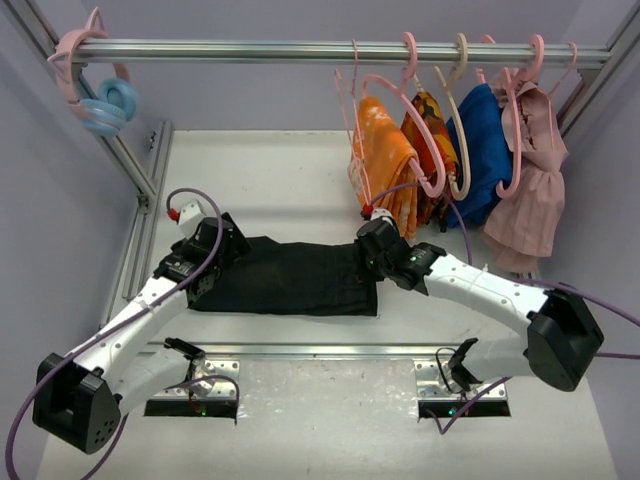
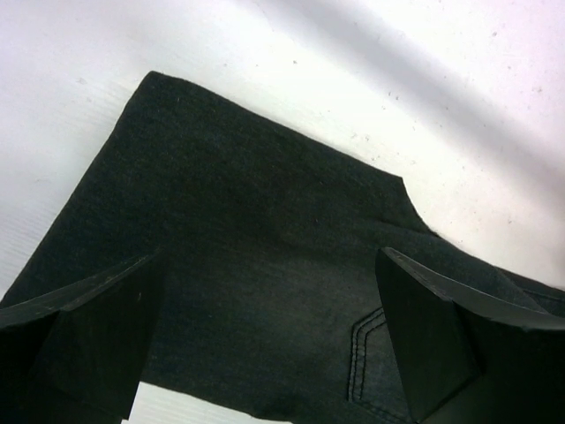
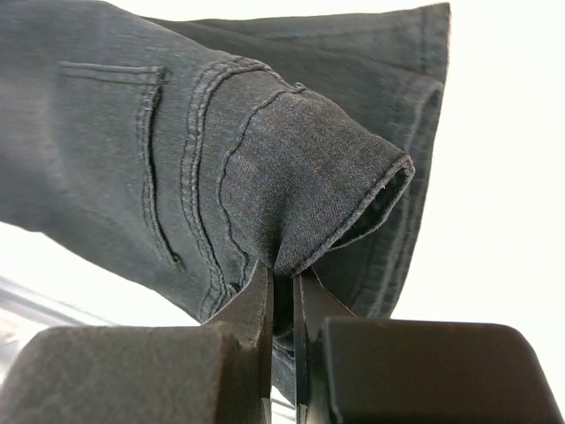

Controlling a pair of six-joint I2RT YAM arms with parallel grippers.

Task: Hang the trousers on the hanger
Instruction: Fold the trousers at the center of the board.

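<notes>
One pair of trousers [image 1: 285,275], lengthwise left-to-right.

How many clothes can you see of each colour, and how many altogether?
Black: 1, the trousers
Orange: 2, the left orange cloth and the right orange cloth
Blue: 1, the blue garment
Pink: 1, the pink garment
Total: 5

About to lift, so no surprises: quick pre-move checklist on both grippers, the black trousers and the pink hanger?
1. Right gripper shut on a fold of the long black fabric trousers: ok.
2. Left gripper gripping the other end: not ok, open above it.
3. Trousers lying flat on the white table: ok.
4. Pale pink wire hanger on the rail empty: cannot tell.
</notes>
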